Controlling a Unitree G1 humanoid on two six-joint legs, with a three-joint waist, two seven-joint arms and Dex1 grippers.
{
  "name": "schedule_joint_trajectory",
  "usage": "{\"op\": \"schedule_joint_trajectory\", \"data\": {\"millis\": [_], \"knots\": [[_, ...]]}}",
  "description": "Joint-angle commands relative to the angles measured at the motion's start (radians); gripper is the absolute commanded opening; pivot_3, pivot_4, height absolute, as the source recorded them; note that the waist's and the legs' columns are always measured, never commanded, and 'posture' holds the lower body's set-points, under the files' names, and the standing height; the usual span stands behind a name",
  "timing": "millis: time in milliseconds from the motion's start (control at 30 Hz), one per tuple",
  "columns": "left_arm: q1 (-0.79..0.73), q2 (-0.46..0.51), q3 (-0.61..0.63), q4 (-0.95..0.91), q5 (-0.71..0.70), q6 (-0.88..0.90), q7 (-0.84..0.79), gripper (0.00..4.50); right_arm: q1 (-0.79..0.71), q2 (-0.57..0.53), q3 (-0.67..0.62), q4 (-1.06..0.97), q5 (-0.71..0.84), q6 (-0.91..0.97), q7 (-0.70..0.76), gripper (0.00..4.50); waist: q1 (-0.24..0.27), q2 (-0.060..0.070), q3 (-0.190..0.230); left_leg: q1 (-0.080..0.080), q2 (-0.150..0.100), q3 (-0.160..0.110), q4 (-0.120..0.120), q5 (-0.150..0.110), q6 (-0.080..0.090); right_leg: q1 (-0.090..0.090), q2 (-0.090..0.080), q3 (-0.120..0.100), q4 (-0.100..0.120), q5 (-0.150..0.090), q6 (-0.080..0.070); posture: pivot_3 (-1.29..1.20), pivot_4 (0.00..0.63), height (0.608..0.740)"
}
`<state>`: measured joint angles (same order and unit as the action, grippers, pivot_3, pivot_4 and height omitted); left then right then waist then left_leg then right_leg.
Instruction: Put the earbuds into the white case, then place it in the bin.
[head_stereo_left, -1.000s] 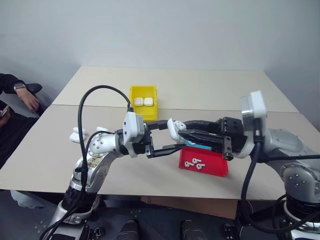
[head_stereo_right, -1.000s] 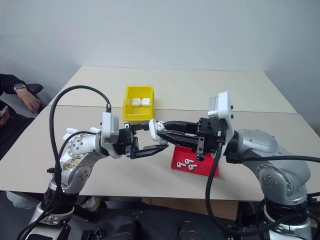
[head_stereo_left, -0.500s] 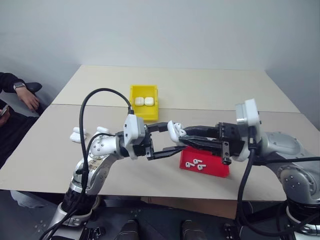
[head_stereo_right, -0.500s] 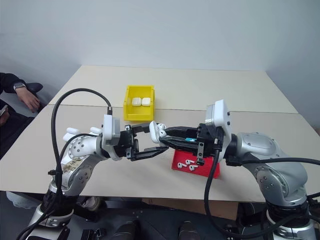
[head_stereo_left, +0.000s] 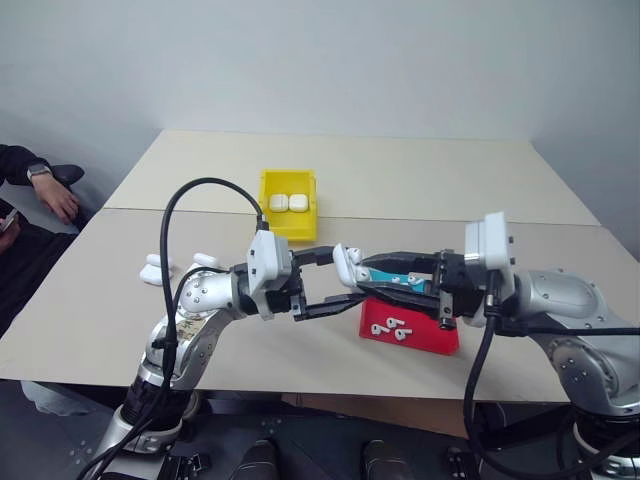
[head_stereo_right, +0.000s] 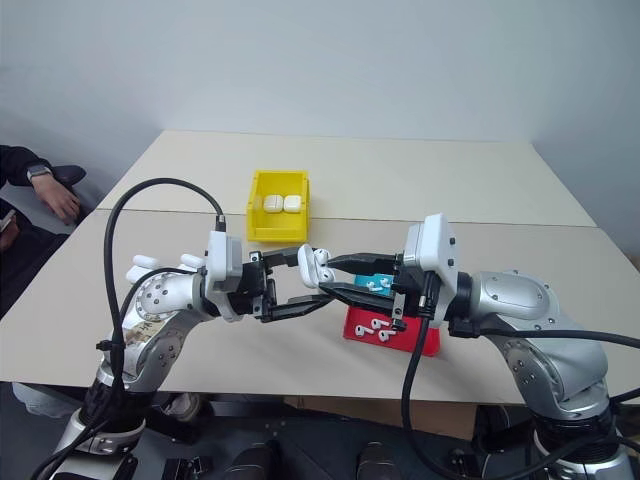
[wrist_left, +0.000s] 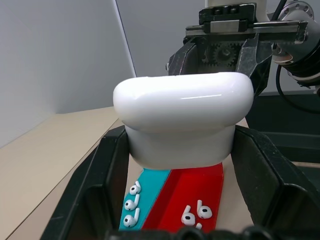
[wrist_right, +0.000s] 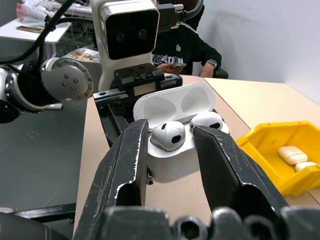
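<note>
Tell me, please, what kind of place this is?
Probably an office or lab used as a robot workspace. Plain beige tables stand pushed together against a bare white wall, a seated person waits at the side, and sorting containers like the yellow bin sit on the table.

table: beige | yellow bin far centre | red tray near edge | white cases left
</note>
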<state>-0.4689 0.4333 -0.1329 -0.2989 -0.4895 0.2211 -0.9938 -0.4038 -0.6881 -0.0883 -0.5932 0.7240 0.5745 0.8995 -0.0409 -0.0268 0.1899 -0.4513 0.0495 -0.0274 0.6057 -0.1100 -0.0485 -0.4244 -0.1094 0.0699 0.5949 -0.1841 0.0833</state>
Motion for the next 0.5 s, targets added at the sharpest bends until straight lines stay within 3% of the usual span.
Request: {"op": "schedule_joint_trajectory", "data": {"millis": [33,233,367,500], "knots": [[-0.006,-0.004,0.005,-0.032,-0.004,-0.02,-0.002,2.78,0.008,-0.018,-0.012,-0.018,-0.005,-0.023,0.003,1.93,0.0,0.0,0.0,0.0,0.0,0.0,0.0,0.0,0.0,0.0,0.0,0.0,0.0,0.0,0.0,0.0,0.15,0.74],[-0.016,-0.002,-0.002,0.007,0.018,-0.029,-0.011,2.78,-0.004,-0.088,-0.124,0.008,0.079,-0.012,0.054,1.93,0.002,0.0,0.0,-0.001,0.0,0.0,0.0,0.0,0.0,0.0,0.0,0.0,0.0,0.0,0.0,0.0,0.15,0.74],[-0.036,-0.016,-0.025,0.051,0.06,-0.04,-0.005,2.78,-0.095,-0.144,-0.127,0.026,0.136,0.049,0.044,1.93,-0.001,0.0,0.0,-0.001,0.0,0.0,0.001,0.0,0.0,0.0,0.0,0.0,0.0,0.0,0.0,0.0,0.15,0.74],[-0.057,-0.013,-0.055,0.093,0.113,-0.081,-0.03,2.78,-0.175,-0.174,-0.078,0.014,0.122,0.055,0.053,0.99,-0.001,0.0,0.0,0.0,0.0,0.0,0.0,0.0,0.0,0.0,0.0,0.0,0.0,0.0,0.0,0.0,0.15,0.74]]}}
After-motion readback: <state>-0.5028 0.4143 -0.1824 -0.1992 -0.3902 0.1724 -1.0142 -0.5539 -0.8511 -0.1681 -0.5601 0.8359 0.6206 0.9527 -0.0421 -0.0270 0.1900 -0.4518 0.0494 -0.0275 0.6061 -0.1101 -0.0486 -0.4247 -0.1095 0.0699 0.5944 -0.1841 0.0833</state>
